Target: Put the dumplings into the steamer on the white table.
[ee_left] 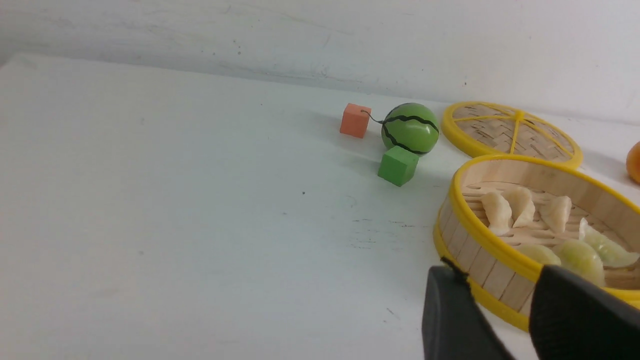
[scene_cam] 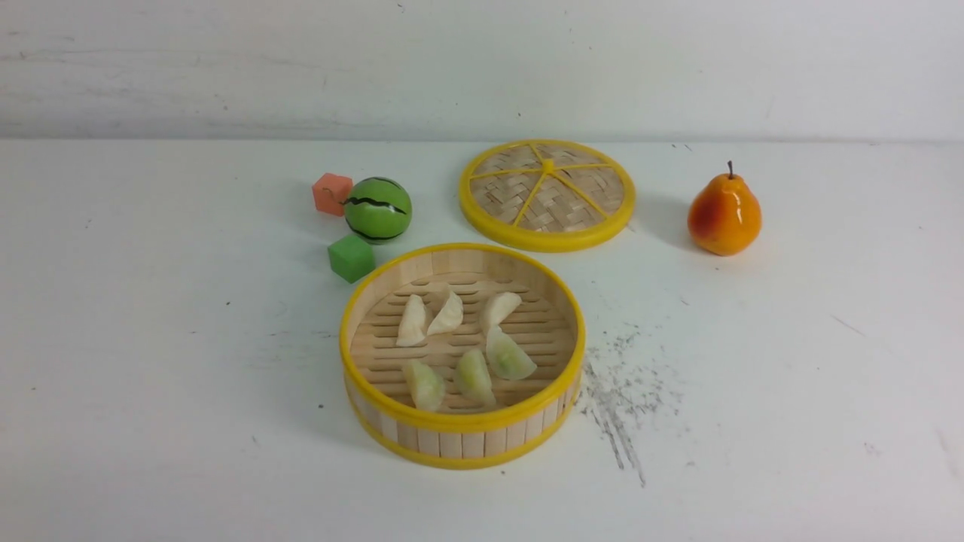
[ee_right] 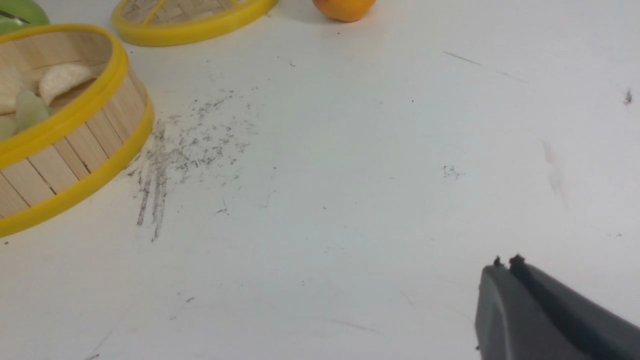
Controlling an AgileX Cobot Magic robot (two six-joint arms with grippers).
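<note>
The steamer (scene_cam: 459, 421), a round wooden basket with yellow rims, stands mid-table on the white table (scene_cam: 151, 376). Several pale dumplings (scene_cam: 474, 374) lie on its slotted floor, cream ones farther back and greenish ones nearer the front. Neither gripper shows in the front view. In the left wrist view my left gripper (ee_left: 500, 272) is open with nothing between its black fingers; the steamer (ee_left: 480, 225) and its dumplings (ee_left: 520, 205) lie beyond it. In the right wrist view my right gripper (ee_right: 505, 262) is shut and empty over bare table, well away from the steamer (ee_right: 75, 120).
Behind the steamer lie the woven yellow-rimmed lid (scene_cam: 547, 194), an orange pear (scene_cam: 724, 213) at the right, and a green watermelon ball (scene_cam: 378, 210) with an orange-red cube (scene_cam: 332, 193) and a green cube (scene_cam: 351, 258) at the left. Dark scratch marks (scene_cam: 617, 399) lie right of the steamer.
</note>
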